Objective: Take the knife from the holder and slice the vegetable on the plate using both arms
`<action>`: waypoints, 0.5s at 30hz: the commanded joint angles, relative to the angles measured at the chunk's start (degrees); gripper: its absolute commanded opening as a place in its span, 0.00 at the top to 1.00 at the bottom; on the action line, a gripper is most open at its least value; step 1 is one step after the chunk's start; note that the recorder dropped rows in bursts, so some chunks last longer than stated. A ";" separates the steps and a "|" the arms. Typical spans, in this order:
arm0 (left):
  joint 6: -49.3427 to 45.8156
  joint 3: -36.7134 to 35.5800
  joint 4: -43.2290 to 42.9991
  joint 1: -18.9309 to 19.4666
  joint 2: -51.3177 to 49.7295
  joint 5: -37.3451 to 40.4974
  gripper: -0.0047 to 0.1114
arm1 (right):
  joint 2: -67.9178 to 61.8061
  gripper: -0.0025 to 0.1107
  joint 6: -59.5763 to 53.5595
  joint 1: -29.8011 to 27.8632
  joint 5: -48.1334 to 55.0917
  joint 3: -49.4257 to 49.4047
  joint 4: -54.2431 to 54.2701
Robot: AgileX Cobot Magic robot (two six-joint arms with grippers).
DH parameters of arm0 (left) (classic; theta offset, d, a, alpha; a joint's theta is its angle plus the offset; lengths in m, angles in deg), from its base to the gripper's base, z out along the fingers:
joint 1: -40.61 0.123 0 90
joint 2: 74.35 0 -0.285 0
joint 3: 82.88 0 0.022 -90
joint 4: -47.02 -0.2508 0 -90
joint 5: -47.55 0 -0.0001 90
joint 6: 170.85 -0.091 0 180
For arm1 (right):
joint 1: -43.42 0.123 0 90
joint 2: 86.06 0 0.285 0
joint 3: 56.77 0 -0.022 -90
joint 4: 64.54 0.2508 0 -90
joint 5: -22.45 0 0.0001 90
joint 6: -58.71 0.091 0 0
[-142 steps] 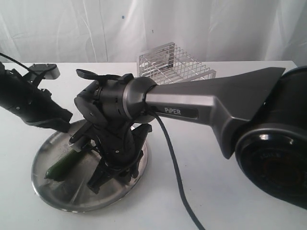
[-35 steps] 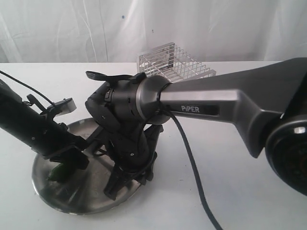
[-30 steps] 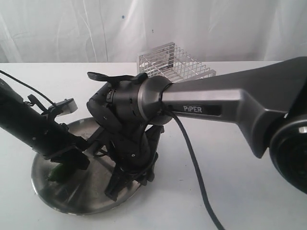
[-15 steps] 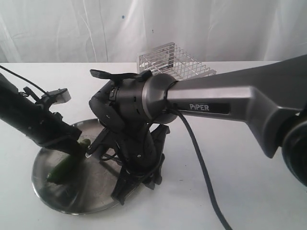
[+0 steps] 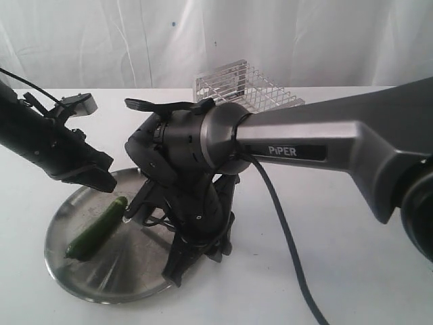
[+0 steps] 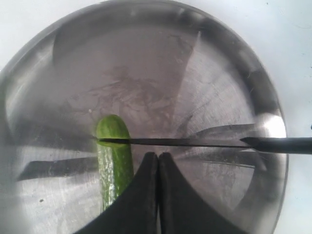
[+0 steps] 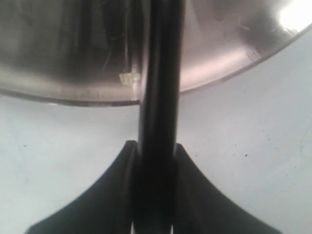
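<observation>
1. So, the right gripper (image 7: 155,151) is clamped on the knife (image 6: 185,142) by its black handle.
2. Its blade lies across the vegetable (image 6: 115,161), close to the far tip.
3. That vegetable sits on the left side of the plate (image 5: 115,271).
4. Meanwhile the left gripper (image 6: 158,155) is pinched fully closed, holding nothing, hovering near that far tip.
5. Far back on the table (image 5: 365,284) stands the holder (image 5: 247,88).

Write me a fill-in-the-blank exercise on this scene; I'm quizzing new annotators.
The vegetable lies on the ___.
The right end effector is shut on the ___ handle.
The left end effector is shut and holds ___.
Missing words: plate; knife; nothing.
</observation>
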 commanded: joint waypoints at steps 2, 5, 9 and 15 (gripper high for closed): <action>0.67 0.33 0.24 0.06 0.78 2.48 0.96 | 0.51 0.98 -0.55 -0.09 0.42 1.47 -0.76; 0.69 0.33 0.24 0.06 0.91 2.60 0.96 | -0.11 0.98 -0.55 -0.09 0.42 2.93 -0.28; 0.99 0.33 0.66 0.06 0.91 2.84 0.96 | -1.78 0.98 -0.67 -0.09 0.42 4.59 0.31; 0.99 0.33 1.16 0.06 1.03 2.93 0.96 | -3.35 0.98 -0.67 0.03 0.42 5.87 0.66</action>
